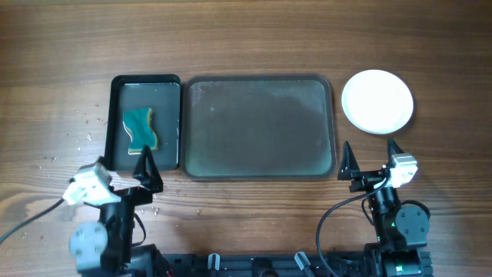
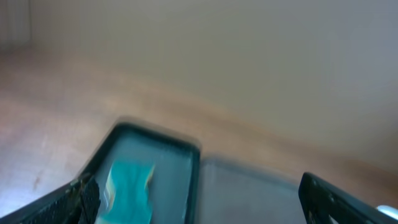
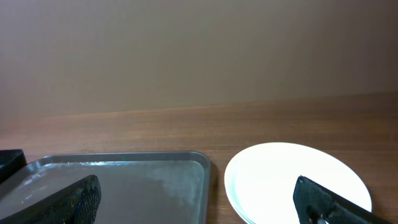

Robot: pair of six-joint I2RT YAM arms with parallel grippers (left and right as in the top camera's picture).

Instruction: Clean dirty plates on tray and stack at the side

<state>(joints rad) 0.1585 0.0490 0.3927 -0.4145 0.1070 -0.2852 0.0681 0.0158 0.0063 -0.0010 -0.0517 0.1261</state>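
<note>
You've got a narrow black glossy tray (image 1: 171,108) on the left part of the wooden table (image 1: 246,38), long side running front to back. Inside it there's a teal sponge (image 1: 139,128) w/ a wavy outline, lying flat, roughly mid-tray and closer to the tray's left wall. It shows a yellow strip along its near-right edge. The tray floor looks shiny, maybe wet, can't tell for sure. On the bare wood left of that tray you'll see small white specks (image 1: 86,137) scattered about, a few more further left and nearer the front. The left wrist view is blurred, but the black tray (image 2: 155,135) and sponge (image 2: 127,183) show. Behind the table in the right wrist view there's a plain beige wall (image 3: 199,50).
</note>
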